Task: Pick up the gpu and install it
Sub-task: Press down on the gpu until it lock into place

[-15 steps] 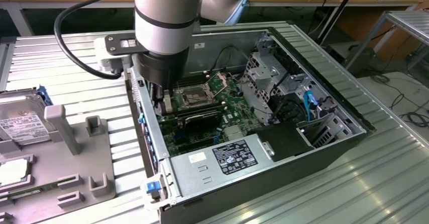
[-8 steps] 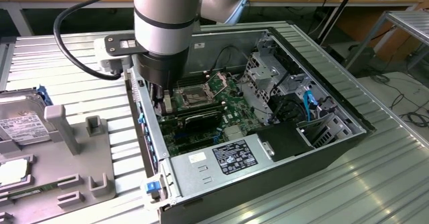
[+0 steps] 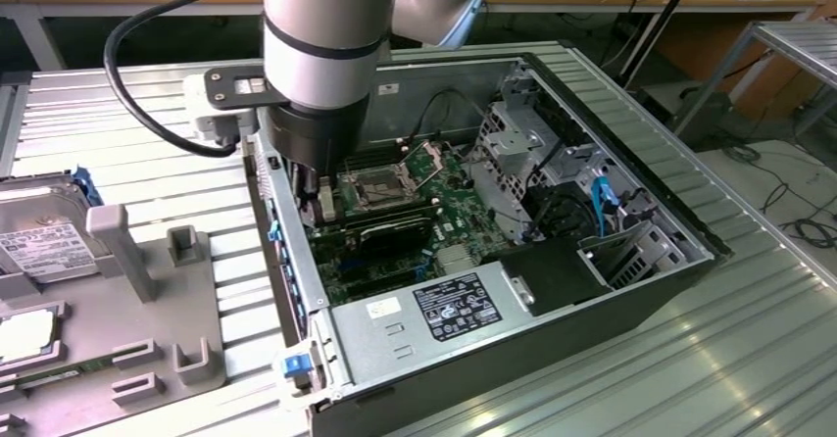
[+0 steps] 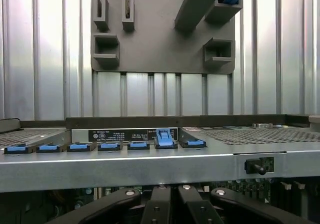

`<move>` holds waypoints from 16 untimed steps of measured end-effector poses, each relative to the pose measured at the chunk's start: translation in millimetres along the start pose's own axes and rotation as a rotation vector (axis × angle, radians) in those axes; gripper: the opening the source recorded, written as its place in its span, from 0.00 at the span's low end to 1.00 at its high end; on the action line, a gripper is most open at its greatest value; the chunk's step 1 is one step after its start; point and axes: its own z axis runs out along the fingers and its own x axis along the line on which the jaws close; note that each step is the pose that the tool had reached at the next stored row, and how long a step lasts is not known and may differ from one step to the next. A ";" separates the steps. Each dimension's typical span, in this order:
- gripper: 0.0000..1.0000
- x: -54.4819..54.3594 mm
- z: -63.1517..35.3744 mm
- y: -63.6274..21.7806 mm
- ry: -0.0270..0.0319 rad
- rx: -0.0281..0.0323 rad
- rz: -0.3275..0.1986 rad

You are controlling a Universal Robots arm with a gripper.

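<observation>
The gpu (image 3: pixel 388 228) is a thin dark card lying across the green motherboard inside the open computer case (image 3: pixel 432 344), at slot level. My gripper (image 3: pixel 313 212) reaches down into the case just inside its rear wall, with its tips at the card's end by that wall. The black fingers (image 4: pixel 159 206) stand together, so the gripper (image 4: pixel 173 206) is shut. I cannot tell whether the card's edge is pinched between them. In the wrist view the case's rear wall with its row of blue slot latches (image 4: pixel 165 138) lies straight ahead.
A grey parts fixture (image 3: pixel 157 290) sits on the ribbed metal table at the exterior view's left, with a silver hard drive (image 3: pixel 39 241) on it. The CPU socket (image 3: pixel 379 184), drive cage (image 3: pixel 523 153) and power supply (image 3: pixel 452 310) crowd the case interior.
</observation>
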 end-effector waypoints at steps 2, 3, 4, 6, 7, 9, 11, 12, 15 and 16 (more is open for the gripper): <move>0.11 -0.8 -8.2 0.2 0.0002 -0.0093 0.001; 0.11 -1.2 -13.6 0.2 0.0003 -0.0135 0.001; 0.11 -1.4 -15.8 -0.2 0.0002 -0.0166 0.002; 0.11 -1.5 -16.3 -5.2 -0.0051 -0.0176 0.001; 0.11 -1.5 -16.6 -9.3 -0.0069 -0.0176 0.001; 0.11 -1.6 -17.5 -21.6 -0.0096 -0.0177 0.001; 0.11 -1.7 -18.0 -30.1 -0.0111 -0.0176 0.001; 0.11 -1.8 -18.5 -37.8 -0.0124 -0.0177 0.001; 0.11 -1.9 -19.5 -52.5 -0.0131 -0.0178 0.001; 0.11 -2.0 -19.9 -59.9 -0.0131 -0.0177 0.001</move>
